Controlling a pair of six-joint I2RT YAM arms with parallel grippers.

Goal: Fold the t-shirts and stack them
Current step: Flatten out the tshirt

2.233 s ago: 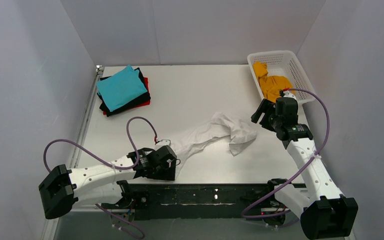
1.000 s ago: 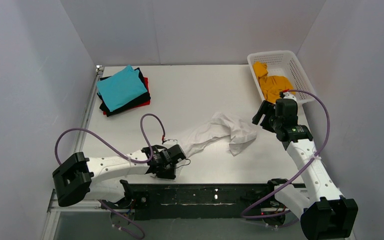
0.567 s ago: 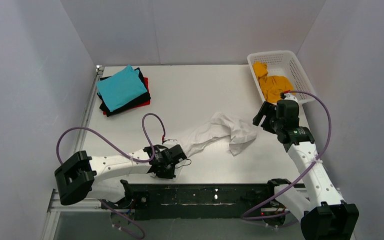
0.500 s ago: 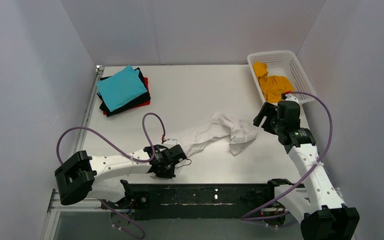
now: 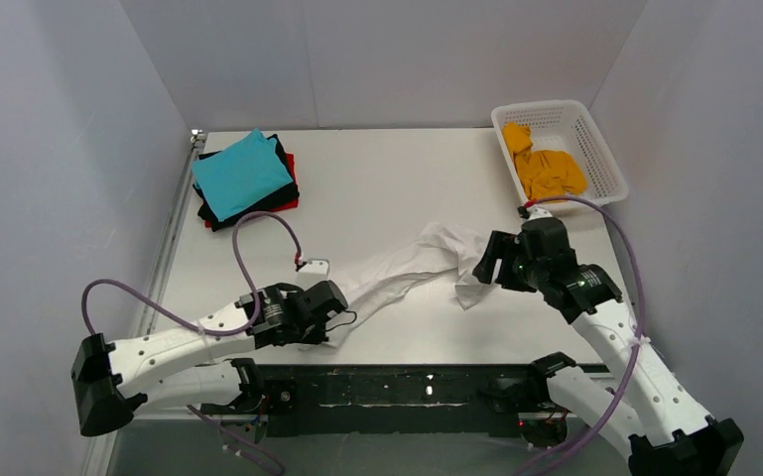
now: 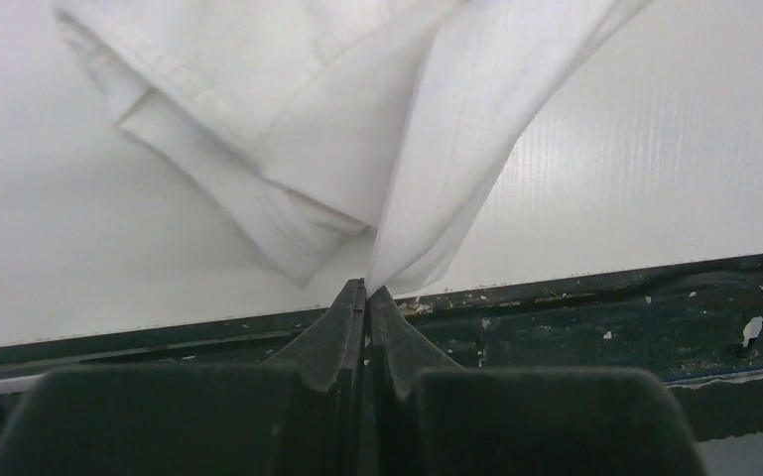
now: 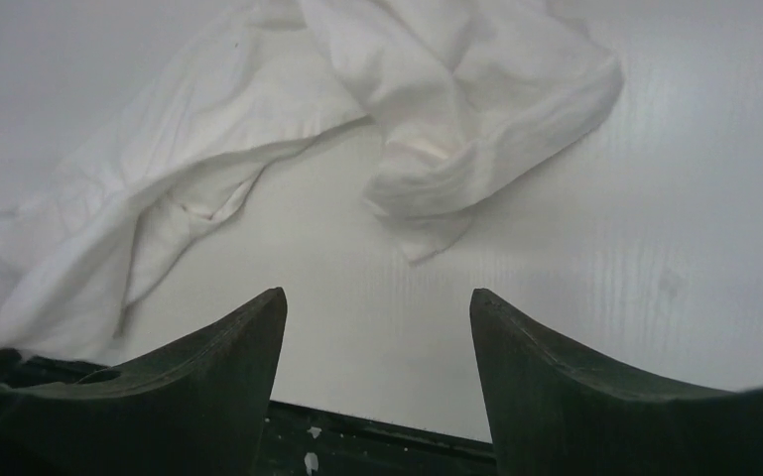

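The white t-shirt (image 5: 407, 266) lies rumpled on the table (image 5: 387, 188) as a long band. Its long axis runs from the near-left edge diagonally toward the right-centre.

The left gripper (image 6: 365, 294) is clamped on the near-left end of the white t-shirt, fingers pressed together with cloth pinched between them, at the table's near edge.

The right gripper (image 7: 377, 302) has its fingers spread apart and holds nothing. It hovers above the bunched right-hand end of the band. In the right wrist view that folded end lies directly ahead of the fingers, on the table.

The right arm is the nearer one to the free end. The next move probably requires it to descend forward onto that bunch.

A folded stack (image 5: 243, 177), teal on top, sits far left. An orange t-shirt (image 5: 548, 171) lies in the basket (image 5: 556, 107).
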